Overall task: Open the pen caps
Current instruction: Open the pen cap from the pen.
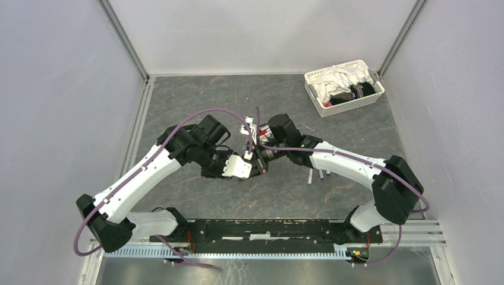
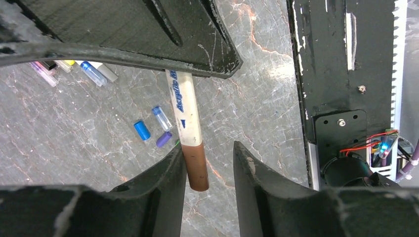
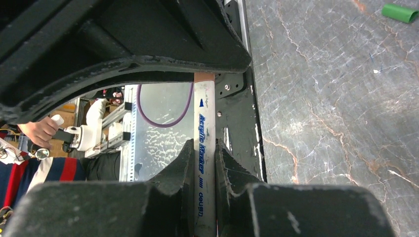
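A white pen [image 3: 204, 123] printed "Acrylic Marker" is clamped by its barrel in my right gripper [image 3: 204, 148], which is shut on it. The pen's brown cap [image 2: 195, 168] points into my left gripper [image 2: 208, 148]. Those jaws stand open around the cap: the left finger [image 2: 170, 168] touches it, and a gap shows to the right finger [image 2: 247, 168]. Both grippers meet above mid-table [image 1: 255, 161]. Loose pen caps lie on the table: blue [image 2: 142, 131], purple [image 2: 164, 139], clear [image 2: 161, 117] and green [image 3: 400, 12].
Several more pens [image 2: 94, 73] lie in a row on the marbled table, and some [image 1: 316, 174] rest beside the right arm. A white lattice basket [image 1: 321, 108] of cloths stands at the back right. The black base rail [image 1: 267, 228] runs along the near edge.
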### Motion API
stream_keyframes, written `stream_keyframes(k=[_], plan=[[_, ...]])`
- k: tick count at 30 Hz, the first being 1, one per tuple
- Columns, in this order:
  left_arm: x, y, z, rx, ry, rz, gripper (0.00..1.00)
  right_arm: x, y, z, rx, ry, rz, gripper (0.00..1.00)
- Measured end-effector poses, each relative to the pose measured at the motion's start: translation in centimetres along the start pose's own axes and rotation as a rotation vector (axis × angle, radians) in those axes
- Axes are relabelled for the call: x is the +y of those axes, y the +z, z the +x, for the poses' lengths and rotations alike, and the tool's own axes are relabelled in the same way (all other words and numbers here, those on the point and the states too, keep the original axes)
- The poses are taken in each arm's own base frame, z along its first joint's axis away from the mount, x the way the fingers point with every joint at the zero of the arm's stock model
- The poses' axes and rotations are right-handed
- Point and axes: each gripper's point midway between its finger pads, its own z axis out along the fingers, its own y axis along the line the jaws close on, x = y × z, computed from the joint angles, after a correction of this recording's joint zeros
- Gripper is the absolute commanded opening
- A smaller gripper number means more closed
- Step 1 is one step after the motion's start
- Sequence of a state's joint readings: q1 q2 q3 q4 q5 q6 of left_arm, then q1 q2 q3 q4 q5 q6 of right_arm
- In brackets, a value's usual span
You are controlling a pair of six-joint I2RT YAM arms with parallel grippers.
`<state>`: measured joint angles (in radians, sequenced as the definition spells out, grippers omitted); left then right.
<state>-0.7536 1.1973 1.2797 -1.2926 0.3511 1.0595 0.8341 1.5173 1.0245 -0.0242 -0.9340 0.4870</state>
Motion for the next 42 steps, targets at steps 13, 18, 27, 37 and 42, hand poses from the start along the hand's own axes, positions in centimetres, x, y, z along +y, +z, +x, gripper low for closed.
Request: stream_keyframes(k=[13,18,27,37,42], plan=[[0.6,0.0,-0.2,-0.013,-0.02,-0.028,0.02,0.4,0.0,-0.2,-0.021,0.003,-0.018,0.43],[-0.1,0.1,-0.2,-0.011,-0.023,0.0,0.02,0.5,0.3,-1.3,-0.053,-0.02,-0.024,0.44],[-0.2,0.0,-0.1,-0.005,-0.025,0.004,0.02,0.3,1.9,-1.5,-0.031,-0.009,-0.055,0.44],[0.9,0.2,0.4,0.025,-0.013,-0.031,0.02,-0.4,2.3,-1.4,-0.02,-0.007,-0.038,0.0],[3.5,0.4,0.4,-0.047,0.001,-0.07,0.02,-1.9,0.5,-2.1,-0.084,-0.069,0.044,0.0]])
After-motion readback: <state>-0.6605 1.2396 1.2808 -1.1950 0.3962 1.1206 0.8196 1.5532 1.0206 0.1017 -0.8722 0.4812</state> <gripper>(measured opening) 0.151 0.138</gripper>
